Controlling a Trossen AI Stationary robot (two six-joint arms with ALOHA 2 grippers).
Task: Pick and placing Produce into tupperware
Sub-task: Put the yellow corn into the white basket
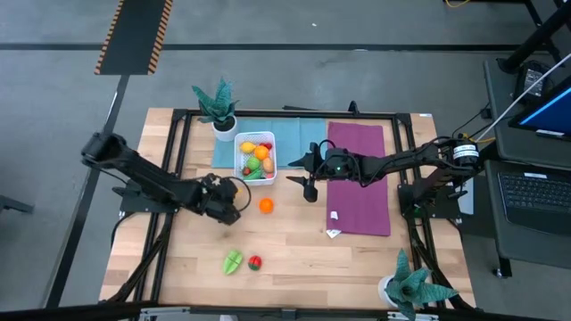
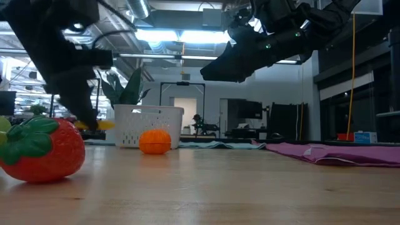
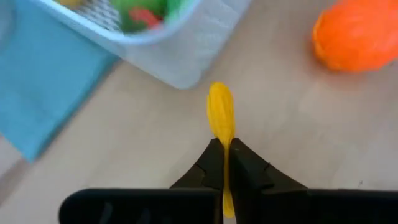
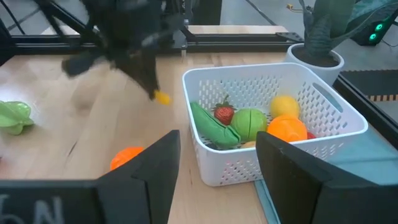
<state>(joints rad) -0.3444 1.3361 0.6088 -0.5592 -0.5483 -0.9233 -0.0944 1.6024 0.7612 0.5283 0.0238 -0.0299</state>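
The white tupperware (image 1: 255, 156) stands on a teal cloth and holds several produce pieces. My left gripper (image 3: 225, 163) is just on its near side, shut on a thin yellow produce piece (image 3: 220, 115). An orange piece (image 1: 266, 205) lies on the wood beside it. A green piece (image 1: 232, 261) and a red strawberry (image 1: 255, 261) lie nearer the front edge. My right gripper (image 4: 217, 168) hovers open off the tupperware's right side, with nothing between its fingers. My left gripper pinches the yellow piece's rear end (image 3: 226, 149) between its two fingertips. The fingers slant down toward the table's far side and lie along the piece. Most of the piece sticks out past the fingertips, and it hangs clear of the table (image 2: 101, 125).
A purple cloth (image 1: 359, 178) lies right of the tupperware under my right arm. Teal-leaved potted plants stand at the far left (image 1: 217, 107) and the near right corner (image 1: 412, 285). Bare wood stretches along the front of the table (image 1: 303, 259).
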